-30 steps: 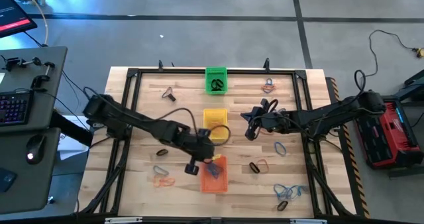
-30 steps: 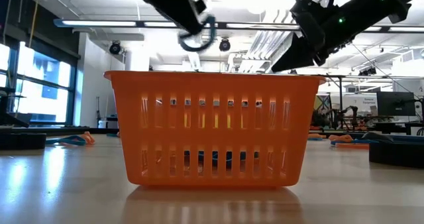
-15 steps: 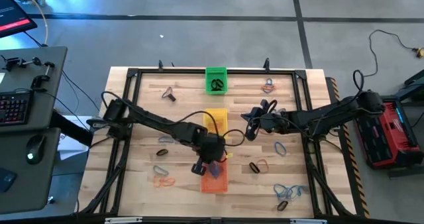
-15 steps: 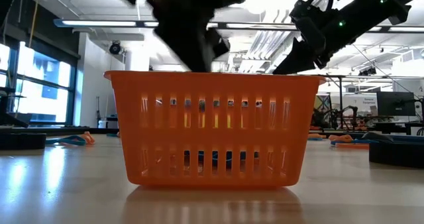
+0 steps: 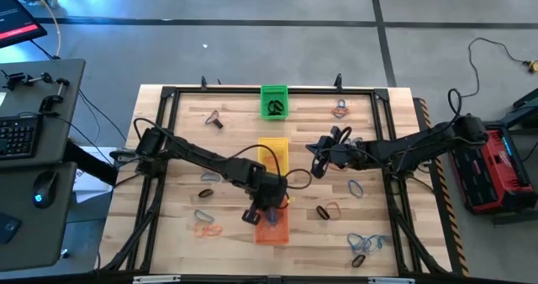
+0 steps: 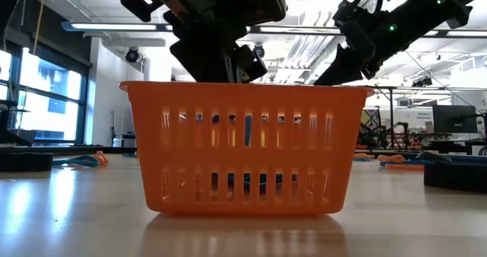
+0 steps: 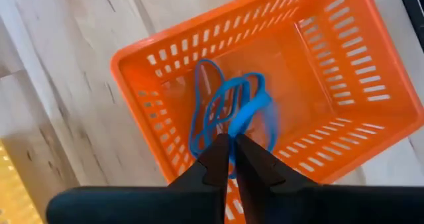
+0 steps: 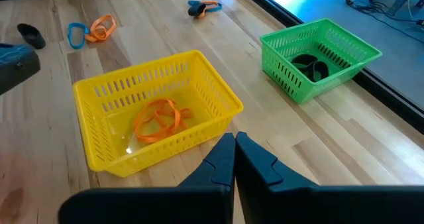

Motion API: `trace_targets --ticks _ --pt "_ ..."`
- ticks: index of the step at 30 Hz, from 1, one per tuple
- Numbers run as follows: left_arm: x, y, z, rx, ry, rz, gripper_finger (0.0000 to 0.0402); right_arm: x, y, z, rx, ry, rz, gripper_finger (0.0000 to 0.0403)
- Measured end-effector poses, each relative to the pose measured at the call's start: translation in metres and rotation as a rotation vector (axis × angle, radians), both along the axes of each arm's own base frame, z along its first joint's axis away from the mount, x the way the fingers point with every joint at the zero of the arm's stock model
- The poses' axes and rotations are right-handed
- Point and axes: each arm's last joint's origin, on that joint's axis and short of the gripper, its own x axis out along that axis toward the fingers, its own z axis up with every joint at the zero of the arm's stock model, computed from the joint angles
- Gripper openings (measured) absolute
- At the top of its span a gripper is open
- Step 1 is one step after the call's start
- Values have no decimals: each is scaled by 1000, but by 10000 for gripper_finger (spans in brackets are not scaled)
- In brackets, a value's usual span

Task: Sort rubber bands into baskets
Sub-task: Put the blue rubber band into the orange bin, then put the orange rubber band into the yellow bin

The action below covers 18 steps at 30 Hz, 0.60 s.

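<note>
My left gripper [image 5: 271, 202] is over the orange basket [image 5: 272, 228], shut on a blue rubber band [image 7: 228, 111]; in the low view it [image 6: 228, 63] stands at the basket's rim [image 6: 243, 87]. More blue bands lie inside the basket [image 6: 259, 182]. My right gripper [image 5: 318, 163] is shut and empty, raised beside the yellow basket [image 5: 272, 149], which holds orange bands [image 8: 158, 121]. The green basket [image 5: 274, 101] at the far edge holds black bands [image 8: 311, 66]. My left gripper pinches the blue band's top [image 7: 231, 139] between its two fingertips. The fingers point down from above. The band hangs below them over the inside of the orange basket [image 7: 318, 85]; whether its lower end touches the floor I cannot tell.
Loose bands lie on the wooden table: a blue one [image 5: 357, 186], a black and orange pair [image 5: 328, 210], a blue cluster [image 5: 366, 244] near right, orange and blue ones [image 5: 204, 225] near left, others far left [image 5: 214, 118] and far right [image 5: 340, 107].
My left gripper has gone down over the orange basket, to its rim, keeping shut on the band. The band now hangs inside the basket's outline.
</note>
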Motion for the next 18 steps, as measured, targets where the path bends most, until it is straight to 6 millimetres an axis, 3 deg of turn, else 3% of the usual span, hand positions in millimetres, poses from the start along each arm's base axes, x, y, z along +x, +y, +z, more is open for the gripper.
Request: trace_targets --ticks 11,18 --pt "1 5 1 12 4 60 95 0 0 0 -6 3 4 0" --pt "-2 -3 14 89 -70 67 101 0 0 0 -6 7 3 0"
